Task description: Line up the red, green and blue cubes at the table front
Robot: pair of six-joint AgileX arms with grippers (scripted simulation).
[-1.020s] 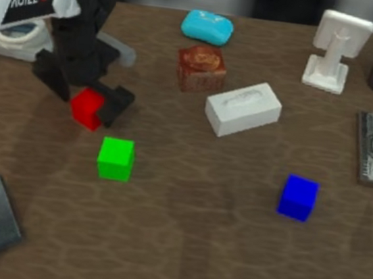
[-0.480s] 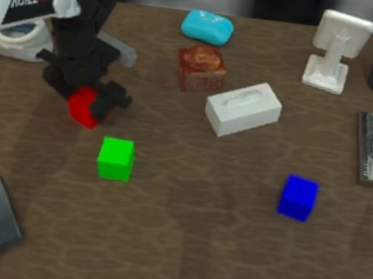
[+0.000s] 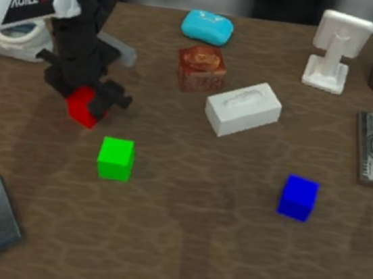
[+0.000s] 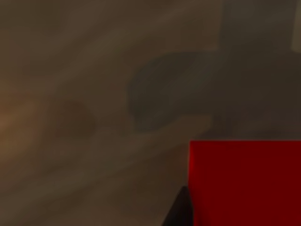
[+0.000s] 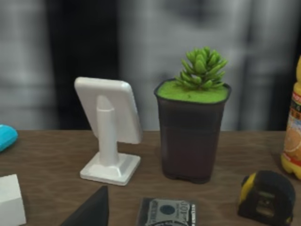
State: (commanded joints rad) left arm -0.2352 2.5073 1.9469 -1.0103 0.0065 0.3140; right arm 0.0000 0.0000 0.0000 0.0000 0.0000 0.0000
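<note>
Between the fingers of the left tool (image 3: pixel 83 96), the red cube (image 3: pixel 81 106) is sitting on the worktop (image 3: pixel 195 236), clamped for carrying forward; the green cube (image 3: pixel 115 159) is lying just ahead, the blue cube (image 3: pixel 298 197) far off rightward.

A wide dark brown desk (image 3: pixel 180 247) with a paler, vein-like crackle pattern fills nearly the whole top view. Light falls evenly on it, leaving only soft, faint shadows. Past its far edge runs a blurred backdrop (image 3: pixel 271 0) of pale grey with dark upright bands. The right wrist view shows the same wall (image 5: pixel 263 56) behind the desk edge, as washed-out grey panels split by black vertical stripes. No floor shows.
</note>
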